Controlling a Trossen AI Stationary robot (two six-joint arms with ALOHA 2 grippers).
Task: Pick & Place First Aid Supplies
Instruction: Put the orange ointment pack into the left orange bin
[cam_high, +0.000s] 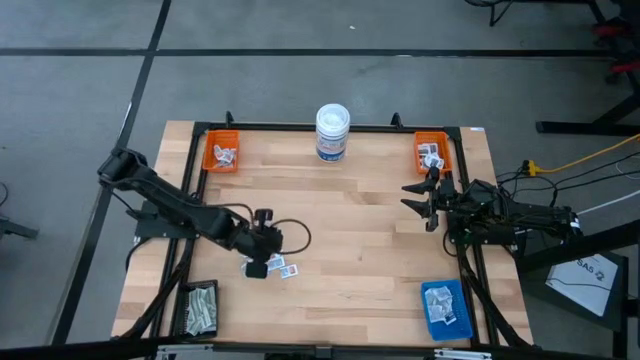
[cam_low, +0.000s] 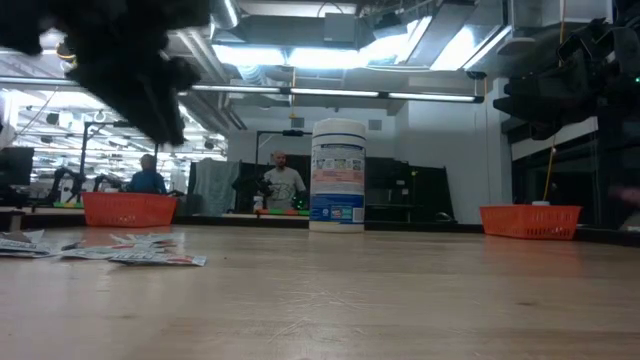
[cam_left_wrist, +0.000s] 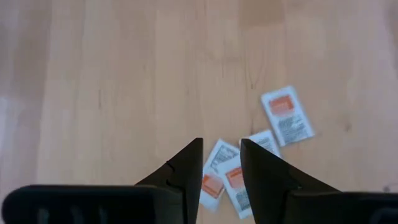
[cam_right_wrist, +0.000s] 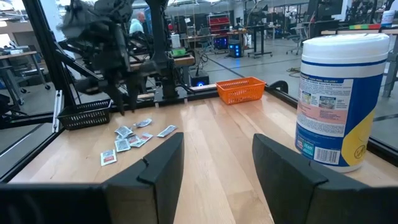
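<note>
Several small white packets with orange and grey print (cam_left_wrist: 287, 115) lie flat in a loose cluster on the wooden table toward its near left (cam_high: 285, 268); the right wrist view also shows the cluster (cam_right_wrist: 130, 140). My left gripper (cam_left_wrist: 219, 144) hangs part open well above this cluster, slanting down, with two packets (cam_left_wrist: 214, 174) showing under the gap between its fingers; it touches none of them. My right gripper (cam_right_wrist: 214, 168) is open and level at the table's right edge (cam_high: 408, 197), with nothing between its fingers.
A white round tub (cam_high: 332, 132) stands at the far middle. Orange trays with packets sit at the far left (cam_high: 222, 152) and far right (cam_high: 432, 152). A black basket (cam_high: 200, 308) is at the near left, a blue tray (cam_high: 445, 305) at the near right.
</note>
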